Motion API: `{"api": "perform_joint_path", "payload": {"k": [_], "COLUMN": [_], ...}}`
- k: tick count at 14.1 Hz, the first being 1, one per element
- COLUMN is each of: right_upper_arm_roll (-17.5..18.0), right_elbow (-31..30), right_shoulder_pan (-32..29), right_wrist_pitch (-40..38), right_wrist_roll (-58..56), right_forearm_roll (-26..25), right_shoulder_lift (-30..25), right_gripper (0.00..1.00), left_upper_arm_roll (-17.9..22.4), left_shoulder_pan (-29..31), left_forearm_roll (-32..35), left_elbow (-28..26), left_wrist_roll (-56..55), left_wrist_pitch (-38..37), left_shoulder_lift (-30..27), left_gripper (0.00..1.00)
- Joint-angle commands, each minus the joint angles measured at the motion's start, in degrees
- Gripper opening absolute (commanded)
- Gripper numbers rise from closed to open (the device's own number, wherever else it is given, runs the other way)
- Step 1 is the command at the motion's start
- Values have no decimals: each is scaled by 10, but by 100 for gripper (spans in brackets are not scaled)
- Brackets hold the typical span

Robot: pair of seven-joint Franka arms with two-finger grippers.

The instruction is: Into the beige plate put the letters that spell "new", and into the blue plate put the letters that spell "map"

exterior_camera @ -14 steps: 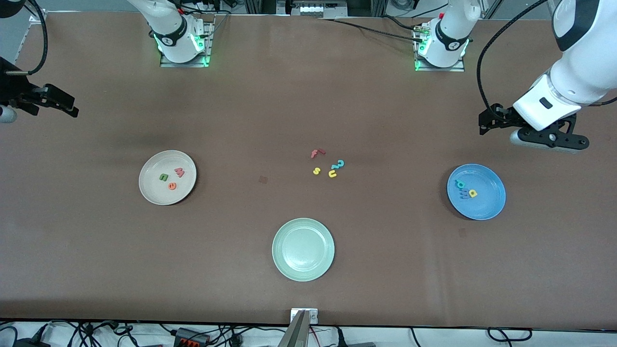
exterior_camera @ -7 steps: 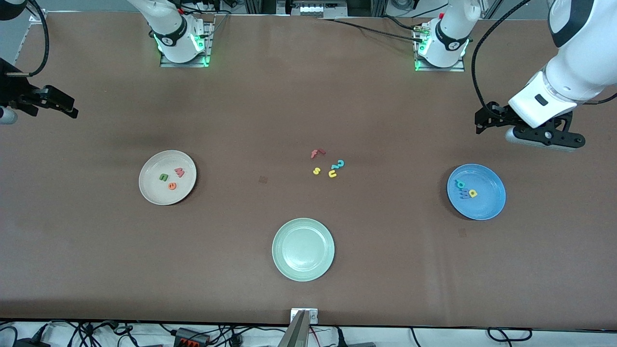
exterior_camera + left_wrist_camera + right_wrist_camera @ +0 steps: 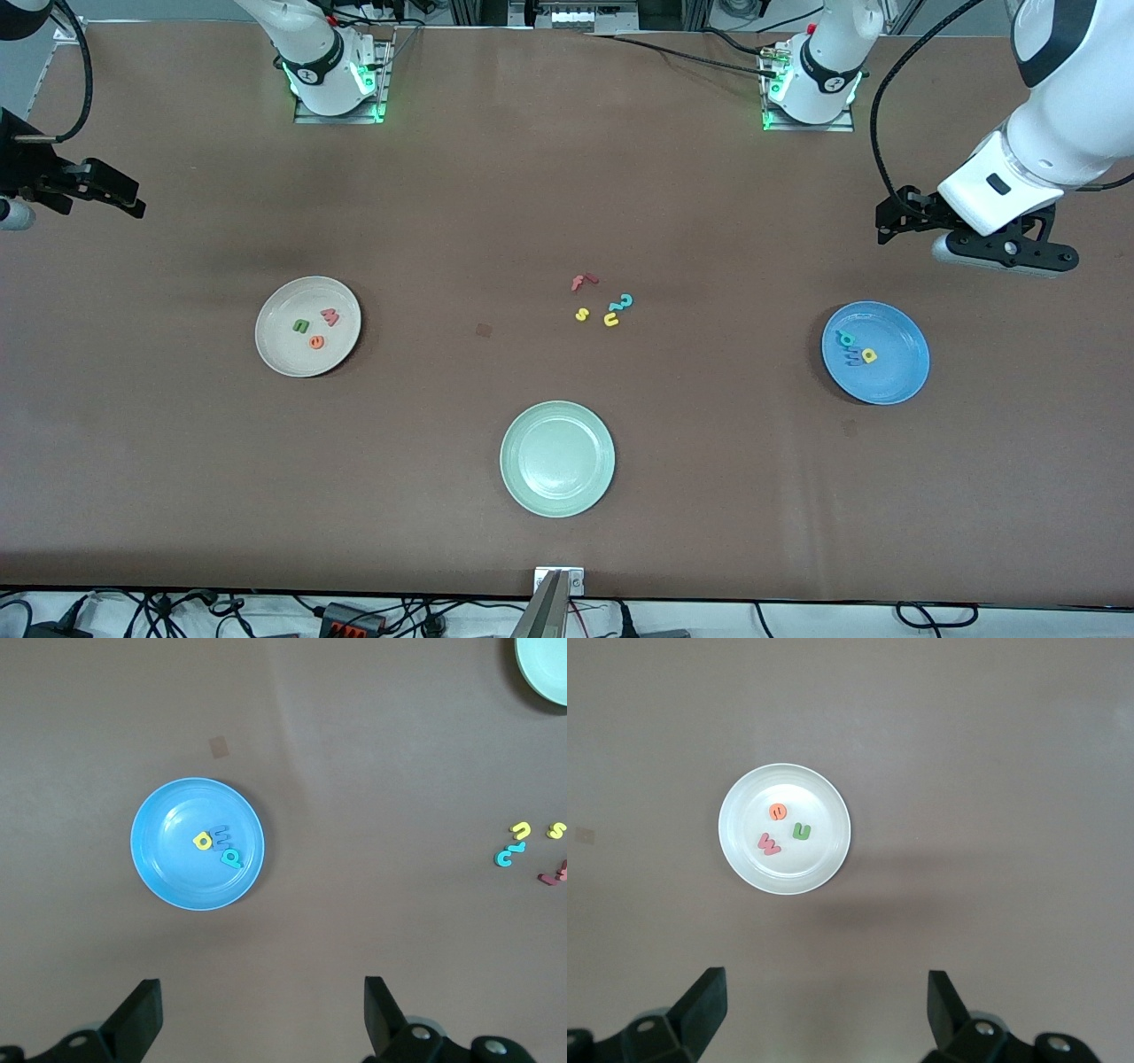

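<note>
Sitting in the beige plate toward the right arm's end of the table are all three letters of "new": the dark green n, the orange e and the pinkish-red w, bunched close together near the middle of the plate. The right wrist view shows the same trio lying flat, none on the rim.

Over at the left arm's end, the blue plate has the teal p, the blue m and the yellow a in it, packed so tight that they look like they touch, the m between the other two.

Leftovers are out on the bare brown table about midway between the two plates: a red f, a yellow s, a yellow u and a teal curly piece right beside the u. A pale green plate sits nearer the front camera than that little cluster, with nothing in it.

Both arms are up and off to the sides. The left gripper hangs over bare table near the blue plate, fingers spread wide and holding nothing. The right gripper hangs over the table edge at its own end, also spread wide with nothing between the fingers.
</note>
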Motion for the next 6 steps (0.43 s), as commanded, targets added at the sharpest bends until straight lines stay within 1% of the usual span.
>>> {"api": "perform_joint_path", "payload": {"k": [1, 6], "right_upper_arm_roll": [6, 6], "right_elbow": [-8, -8], "right_shoulder_pan": [-6, -6], "right_wrist_pitch": [7, 6], "right_wrist_roll": [-3, -3], "right_forearm_roll": [-7, -8], "right_shoulder_lift": [-6, -6], "right_gripper": [100, 100], "left_upper_arm_roll": [-5, -6], "left_shoulder_pan": [3, 0], "left_forearm_roll": [11, 11], "left_elbow": [16, 18], "left_wrist_roll": [-2, -3], "left_wrist_pitch": [-15, -16], "left_shoulder_lift": [5, 5], "left_gripper": [100, 100]}}
